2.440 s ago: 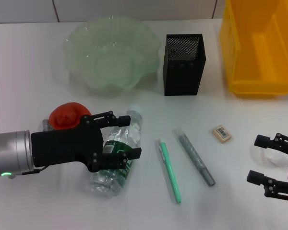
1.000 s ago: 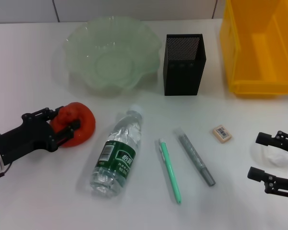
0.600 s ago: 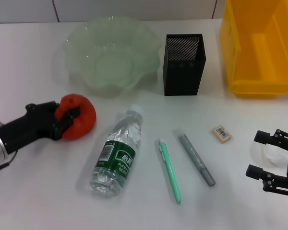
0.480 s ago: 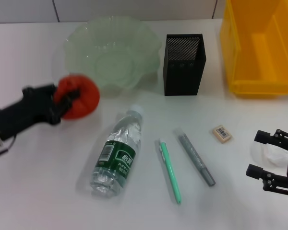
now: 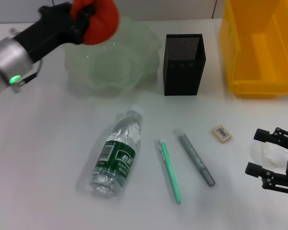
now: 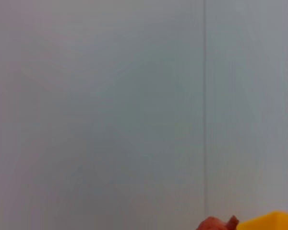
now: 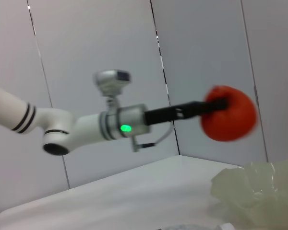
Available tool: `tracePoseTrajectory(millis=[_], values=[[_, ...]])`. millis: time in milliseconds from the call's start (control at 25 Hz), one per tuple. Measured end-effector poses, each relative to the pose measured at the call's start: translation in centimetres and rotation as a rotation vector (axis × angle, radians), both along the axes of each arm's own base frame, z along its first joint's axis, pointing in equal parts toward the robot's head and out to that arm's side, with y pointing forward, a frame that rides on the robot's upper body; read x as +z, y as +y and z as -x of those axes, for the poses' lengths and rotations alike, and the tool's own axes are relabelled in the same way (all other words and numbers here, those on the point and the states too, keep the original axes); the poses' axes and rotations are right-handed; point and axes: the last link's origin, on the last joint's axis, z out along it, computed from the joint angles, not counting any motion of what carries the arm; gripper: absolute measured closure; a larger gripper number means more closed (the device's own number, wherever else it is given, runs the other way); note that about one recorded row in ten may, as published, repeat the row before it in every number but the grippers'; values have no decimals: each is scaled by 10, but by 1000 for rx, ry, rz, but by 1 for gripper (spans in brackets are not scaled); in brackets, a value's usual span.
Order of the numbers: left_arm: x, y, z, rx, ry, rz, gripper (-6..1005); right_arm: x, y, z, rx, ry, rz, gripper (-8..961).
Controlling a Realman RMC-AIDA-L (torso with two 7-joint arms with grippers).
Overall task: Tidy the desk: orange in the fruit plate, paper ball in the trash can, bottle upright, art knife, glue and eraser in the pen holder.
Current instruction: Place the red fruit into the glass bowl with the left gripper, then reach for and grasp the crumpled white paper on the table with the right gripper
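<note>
My left gripper (image 5: 88, 13) is shut on the red-orange orange (image 5: 102, 20) and holds it in the air over the back left rim of the pale-green fruit plate (image 5: 116, 67). The right wrist view shows the orange (image 7: 229, 113) hanging above the plate (image 7: 252, 188). The bottle (image 5: 117, 155) lies on its side mid-table. A green art knife (image 5: 169, 170) and a grey glue stick (image 5: 195, 157) lie beside it. The eraser (image 5: 222, 133) rests further right. My right gripper (image 5: 253, 152) stands open above the paper ball (image 5: 270, 153). The pen holder (image 5: 184, 63) and the yellow trash can (image 5: 259, 48) stand at the back.
The pen holder stands close to the fruit plate's right rim, with the trash can beyond it at the table's far right corner. A grey panelled wall (image 7: 86, 43) runs behind the table.
My left gripper closed on the orange beside the bottle, lifted it off the table and carried it up and back over the fruit plate. The right gripper has barely moved.
</note>
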Motion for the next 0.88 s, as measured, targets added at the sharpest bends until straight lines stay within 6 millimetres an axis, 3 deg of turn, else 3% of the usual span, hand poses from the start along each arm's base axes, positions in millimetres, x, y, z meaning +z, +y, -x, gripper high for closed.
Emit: tracePoseTrajectory(millis=[120,240,480,880], values=[[-17,19,-9,56,56,-3,875,0,1,0,2,-1,0,138],[-33,25,-16,65,100,13,898,0,2,1,2,1,3,138],[-45,30,-22,66,158,16,764,0,5,3,5,6,10,138],[-36,22,-9,78,123,28,468,3,11,2,-37,23,-1,139]])
